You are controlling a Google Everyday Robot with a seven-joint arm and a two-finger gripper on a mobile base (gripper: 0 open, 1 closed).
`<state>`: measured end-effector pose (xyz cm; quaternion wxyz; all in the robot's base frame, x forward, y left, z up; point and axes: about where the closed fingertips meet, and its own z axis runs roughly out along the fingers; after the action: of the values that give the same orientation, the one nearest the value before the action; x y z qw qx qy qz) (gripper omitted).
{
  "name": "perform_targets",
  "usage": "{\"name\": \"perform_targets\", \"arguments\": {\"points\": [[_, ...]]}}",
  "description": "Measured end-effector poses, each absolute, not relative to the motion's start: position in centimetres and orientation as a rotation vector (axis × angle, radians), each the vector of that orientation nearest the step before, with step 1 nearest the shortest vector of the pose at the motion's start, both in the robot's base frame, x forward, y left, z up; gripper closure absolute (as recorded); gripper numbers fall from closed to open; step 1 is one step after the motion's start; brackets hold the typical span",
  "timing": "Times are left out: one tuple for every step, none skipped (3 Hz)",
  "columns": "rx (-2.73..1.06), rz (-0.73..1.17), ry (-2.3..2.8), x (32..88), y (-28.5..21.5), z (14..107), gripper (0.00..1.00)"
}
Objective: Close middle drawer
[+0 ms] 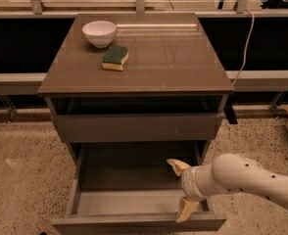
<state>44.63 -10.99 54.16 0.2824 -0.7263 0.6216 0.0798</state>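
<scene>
The middle drawer (pixel 114 224) is pulled far out toward me, with its paler grey floor (pixel 124 202) showing and nothing in it. My gripper (pixel 175 191) comes in from the right on a white arm (pixel 247 176). It hovers over the drawer's right side, just behind the front panel. It is open and empty. One tan finger (pixel 177 166) points toward the back of the drawer. The other fingertip (pixel 186 210) sits close to the front panel's top edge.
The top drawer (pixel 136 127) above stands slightly out, with a dark gap under the cabinet top (pixel 158 58). A white bowl (pixel 99 33) and a green-and-yellow sponge (pixel 115 58) lie on the cabinet top. Speckled floor (pixel 21 180) lies on both sides, and a cable (pixel 244 43) hangs at the right.
</scene>
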Motion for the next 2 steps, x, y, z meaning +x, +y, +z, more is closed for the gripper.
{"name": "perform_targets", "arguments": {"points": [[-1.945, 0.214, 1.665, 44.6, -11.0, 54.2, 0.0], [-1.945, 0.271, 1.764, 43.5, -11.0, 52.4, 0.0]]}}
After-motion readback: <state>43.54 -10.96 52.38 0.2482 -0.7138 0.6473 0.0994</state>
